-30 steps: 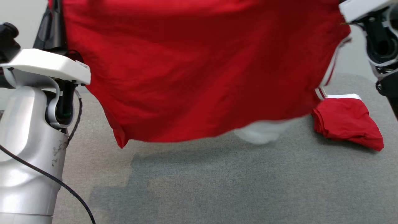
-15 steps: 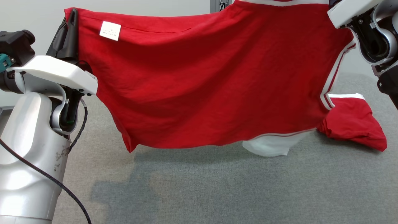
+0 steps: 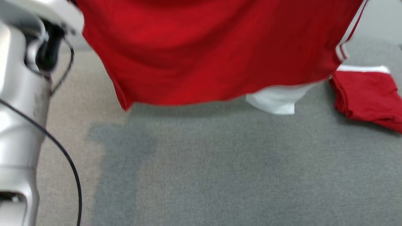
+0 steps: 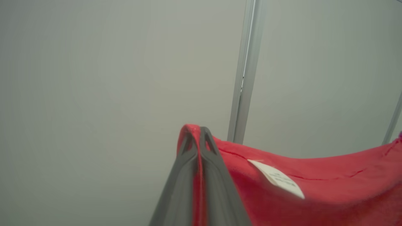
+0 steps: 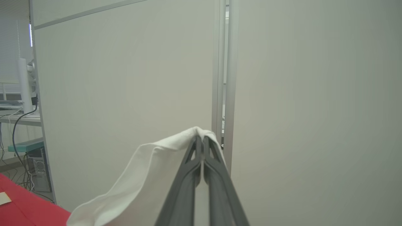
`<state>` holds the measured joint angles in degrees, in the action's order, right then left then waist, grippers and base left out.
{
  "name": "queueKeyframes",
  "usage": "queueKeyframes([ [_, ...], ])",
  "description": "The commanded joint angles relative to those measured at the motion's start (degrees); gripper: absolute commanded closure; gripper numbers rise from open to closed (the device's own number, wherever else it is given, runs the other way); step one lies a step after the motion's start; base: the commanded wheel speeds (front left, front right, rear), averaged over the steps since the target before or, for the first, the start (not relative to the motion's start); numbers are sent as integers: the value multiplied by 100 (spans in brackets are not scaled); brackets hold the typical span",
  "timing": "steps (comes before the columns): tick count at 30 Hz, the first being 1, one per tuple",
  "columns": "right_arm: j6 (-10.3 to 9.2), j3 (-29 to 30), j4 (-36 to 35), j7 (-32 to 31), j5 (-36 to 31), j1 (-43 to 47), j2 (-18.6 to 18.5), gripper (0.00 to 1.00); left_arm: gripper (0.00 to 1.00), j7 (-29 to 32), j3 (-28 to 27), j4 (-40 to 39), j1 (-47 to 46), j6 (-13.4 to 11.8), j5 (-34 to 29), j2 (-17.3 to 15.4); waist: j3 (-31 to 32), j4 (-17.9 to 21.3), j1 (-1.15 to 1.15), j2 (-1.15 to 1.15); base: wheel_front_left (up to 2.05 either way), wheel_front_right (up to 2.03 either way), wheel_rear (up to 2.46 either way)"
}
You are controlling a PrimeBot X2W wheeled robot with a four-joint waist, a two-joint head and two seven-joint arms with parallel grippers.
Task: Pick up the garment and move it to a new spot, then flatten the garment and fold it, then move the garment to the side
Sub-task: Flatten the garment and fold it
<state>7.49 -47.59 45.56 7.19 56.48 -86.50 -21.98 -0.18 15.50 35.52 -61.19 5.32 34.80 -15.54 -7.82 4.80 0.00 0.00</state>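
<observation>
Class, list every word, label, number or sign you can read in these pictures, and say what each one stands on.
White tag on the red garment: faint grey print, too blurred to read.
No other word, brand, number or sign can be read.

matt cloth garment [image 3: 204, 50] — rough woven table [image 3: 220, 169]

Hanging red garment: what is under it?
Under the large red garment, shadowed grey fabric surface and its dangling white flap; beside it, a folded red cloth. Farther back is covered.
</observation>
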Motion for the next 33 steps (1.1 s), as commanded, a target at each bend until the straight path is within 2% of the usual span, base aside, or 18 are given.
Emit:
queueKeyframes([
  [1, 1, 10, 217, 84, -76, -333, 99, 100, 100, 40, -10, 187, -436, 31, 16, 53, -753, -53, 0, 0, 0, 0, 0],
  [5, 1, 142, 1052, 546, -400, -1207, 432, 100, 100, -195, 15, 753, -1476, 44, -119, 79, -1289, -20, 0, 0, 0, 0, 0],
  [9, 1, 571, 1893, 797, -861, -2166, 665, 100, 100, -764, 104, 1339, -2508, -48, -322, 423, -1656, -189, 0, 0, 0, 0, 0],
  [11, 0, 1051, 1836, 804, -1220, -2494, 619, 100, 100, -1104, 116, 1611, -2892, -96, -411, 506, -1828, -236, 0, 0, 0, 0, 0],
  [12, 0, 1051, 1836, 804, -1220, -2494, 619, 100, 100, -1104, 116, 1611, -2892, -96, -411, 506, -1828, -236, 0, 0, 0, 0, 0],
  [14, 1, 1620, 1549, 801, -1732, -2517, 604, 100, 100, -1332, 130, 1840, -3171, -109, -482, 632, -1957, -287, 0, 0, 0, 0, 0],
  [16, 1, 2346, 1002, 799, -2393, -2332, 626, 100, 100, -1465, 123, 1940, -3422, -155, -611, 730, -2086, -335, 0, 0, 0, 0, 0],
  [19, 1, 3268, 182, 799, -3269, -1676, 925, 100, 100, -1504, 129, 1612, -3545, -165, -960, 763, -2289, -364, 0, 0, 0, 0, 0],
  [23, 1, 3919, -452, 801, -3837, -887, 1343, 100, 100, -1496, -227, 1006, -3063, -186, -1275, 834, -2537, -330, 0, 0, 0, 0, 0],
  [29, 1, 4064, -508, 802, -3943, -86, 1625, 100, 100, -1499, -459, 1065, -2503, 23, -1628, 910, -2800, -290, 0, 0, 0, 0, 0],
  [33, 1, 3768, -412, 802, -3737, 368, 1699, 100, 100, -1500, -622, 1244, -2131, 97, -1742, 879, -2839, -284, 0, 0, 0, 0, 0],
])
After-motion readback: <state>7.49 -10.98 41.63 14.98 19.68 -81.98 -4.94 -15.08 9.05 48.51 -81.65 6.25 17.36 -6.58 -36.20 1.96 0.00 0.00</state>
